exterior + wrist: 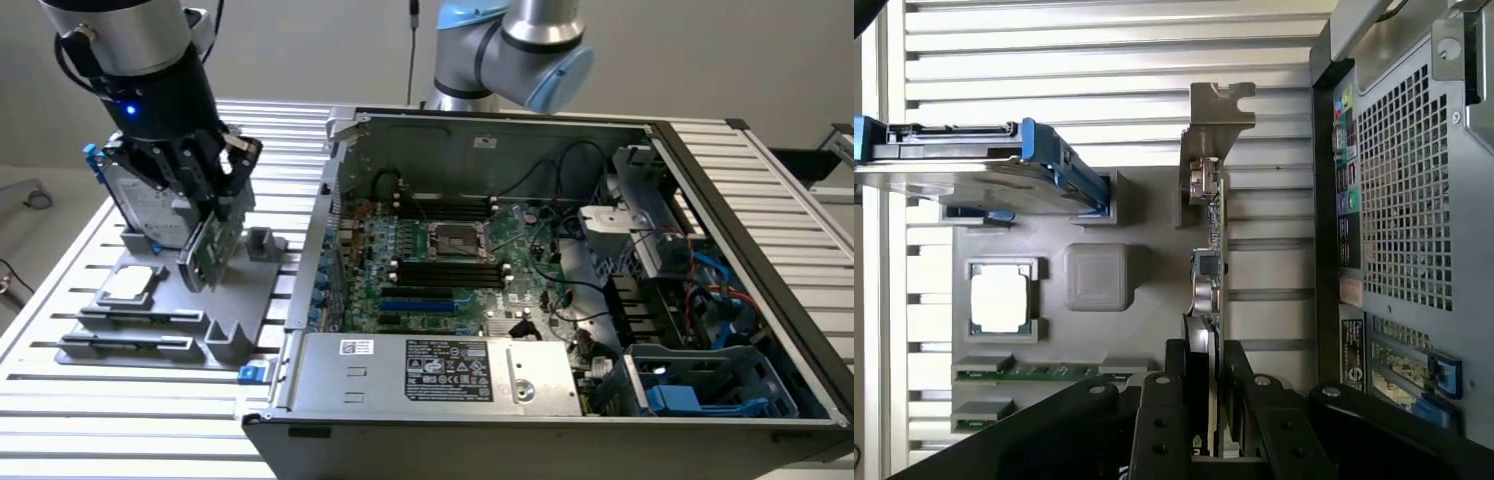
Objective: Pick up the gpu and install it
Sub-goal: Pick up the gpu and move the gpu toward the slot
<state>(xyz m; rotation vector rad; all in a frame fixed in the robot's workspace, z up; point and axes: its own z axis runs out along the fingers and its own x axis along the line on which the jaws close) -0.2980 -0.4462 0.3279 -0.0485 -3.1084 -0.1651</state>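
- I am clamping my gripper (1206,405) on the gpu (1210,285). One finger (1154,420) is pressing on each face, and the card is sitting edge-on between them.
- The gpu (214,250) is hanging below my fingers, low over the tray (160,345). I cannot tell whether its bottom edge is clear of the tray's holder or touching it.
- I am gripping near one end of the card, so the bracket (1216,125) is sticking out at the end far from my fingers. I am judging that this long overhang is likely to swing, so a slow, straight pull is suiting it better than a quick one.
- From outside, the card is looking slightly tilted in my grip. I am treating that as a sign to move gently, so it is not slipping further.
- The drive (134,195) is standing just beside me, on the side away from the case (534,125). I am judging that any sideways drift that way is risking a knock.
- The case wall (1404,200) is standing near on my other side, so I am allowing for the bracket's reach on that side too.
- The cpu (1001,300) is lying on the tray below me, apart from the card.
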